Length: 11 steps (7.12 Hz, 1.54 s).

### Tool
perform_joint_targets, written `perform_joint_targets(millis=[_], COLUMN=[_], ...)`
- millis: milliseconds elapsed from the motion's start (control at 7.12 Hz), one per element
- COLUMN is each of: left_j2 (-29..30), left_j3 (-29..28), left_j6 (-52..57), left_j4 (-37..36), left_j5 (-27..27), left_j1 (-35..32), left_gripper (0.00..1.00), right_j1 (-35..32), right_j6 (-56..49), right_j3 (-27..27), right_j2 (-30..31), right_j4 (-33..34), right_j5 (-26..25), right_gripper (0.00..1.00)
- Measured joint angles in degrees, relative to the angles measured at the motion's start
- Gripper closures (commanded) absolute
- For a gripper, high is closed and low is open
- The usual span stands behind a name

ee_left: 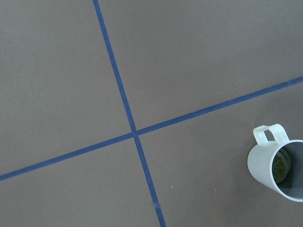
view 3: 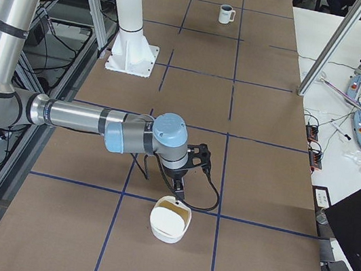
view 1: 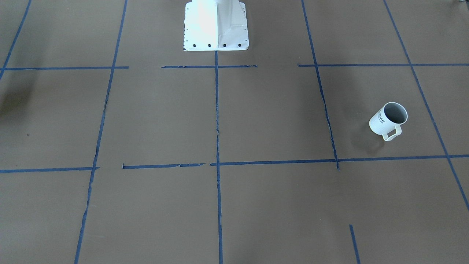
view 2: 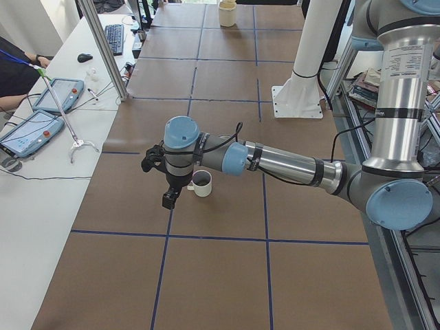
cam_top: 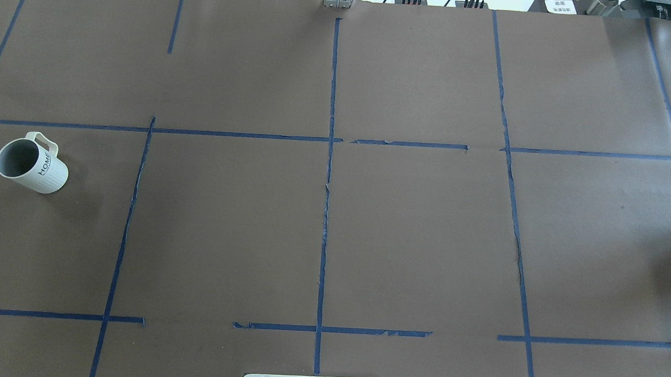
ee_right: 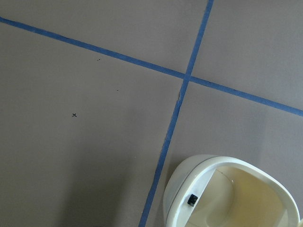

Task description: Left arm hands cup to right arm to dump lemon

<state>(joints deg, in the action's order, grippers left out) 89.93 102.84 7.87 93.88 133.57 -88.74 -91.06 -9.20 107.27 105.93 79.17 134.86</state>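
Nearest in the left side view, the left arm [view 2: 275, 159] reached low across mid-frame, its gripper [view 2: 170, 196] just beside the upright cup [view 2: 201, 183]; spread or pinched, couldn't tell. The lemon [ee_left: 280, 166] sat inside. Looked like the approach step; next calls for fingers closing on the cup wall. Farther off, the right gripper [view 3: 179, 189] hung near a cream bin [view 3: 168, 225], state unreadable. Bare mat [cam_top: 413, 233] between them left hand-over room; cup sat far left overhead.

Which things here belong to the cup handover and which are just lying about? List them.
Job: cup, lemon inside it, left arm, right arm, cream container (likely dump spot).
Lying about: keyboard, mouse, teach pendants.
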Motion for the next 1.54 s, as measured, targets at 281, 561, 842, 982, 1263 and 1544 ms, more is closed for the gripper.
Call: perform_joint_targets(millis=[281,561,842,982,1263,1544], left_j2=[-1.7,-2.5,-2.9,-3.0,-3.0,-3.0], left_j3=[0.7,0.5,-1.1,-2.5,-5.1,-5.8], left_j6=[-4.9,-18.3,-31.3,-36.7,-42.4,-43.5], left_j4=[1.9,4.7,12.0,16.3,21.0,21.9], left_j5=[0.2,0.0,-1.4,-3.8,-7.1,-7.8], left_j1=[1.0,5.4,12.7,17.0,22.3,24.4], left_gripper=[0.0,0.02,0.02,0.05,0.12,0.26], right_j1=[0.0,0.0,-0.1,-0.1,-0.1,-0.1], right_j6=[0.4,0.4,0.3,0.3,0.3,0.4], right_j3=[-0.1,-0.2,-0.2,-0.2,-0.2,-0.2], right_j2=[0.2,0.4,0.6,0.6,0.7,0.6], right_j4=[-1.3,-1.6,-1.6,-1.7,-1.7,-1.7], right_j5=[0.6,0.8,0.8,0.8,0.7,0.7], right_gripper=[0.0,0.0,0.0,0.0,0.0,0.0])
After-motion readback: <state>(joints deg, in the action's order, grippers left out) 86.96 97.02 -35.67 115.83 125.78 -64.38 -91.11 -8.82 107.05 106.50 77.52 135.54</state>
